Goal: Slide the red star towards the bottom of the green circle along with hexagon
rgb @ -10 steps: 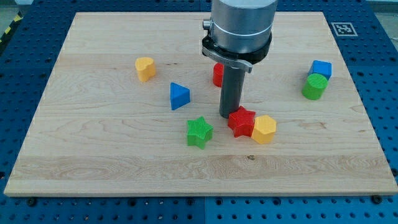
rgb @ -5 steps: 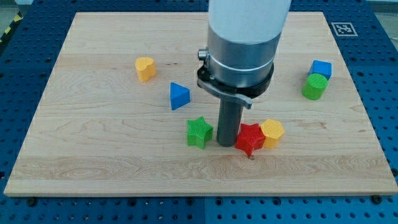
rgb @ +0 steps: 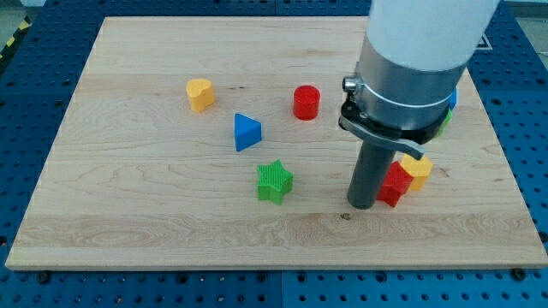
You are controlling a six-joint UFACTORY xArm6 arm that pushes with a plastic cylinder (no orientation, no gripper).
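Observation:
My tip point(rgb: 362, 205) rests on the board in the lower right part of the view. It touches the left side of the red star point(rgb: 395, 185), which is partly hidden behind the rod. The yellow hexagon point(rgb: 418, 169) sits against the star's upper right side. The green circle point(rgb: 444, 121) is mostly hidden behind the arm, up and to the right of the hexagon; only a sliver shows.
A green star point(rgb: 274, 181) lies left of my tip. A blue triangle point(rgb: 247, 132), a yellow heart point(rgb: 199, 94) and a red cylinder point(rgb: 306, 102) lie further up. A blue block point(rgb: 452, 97) peeks out above the green circle. The board's right edge point(rgb: 514, 171) is near.
My tip has moved to the view's right and pushed the red star and yellow hexagon rightward and slightly up. The red cylinder is now uncovered; the arm now hides the green circle.

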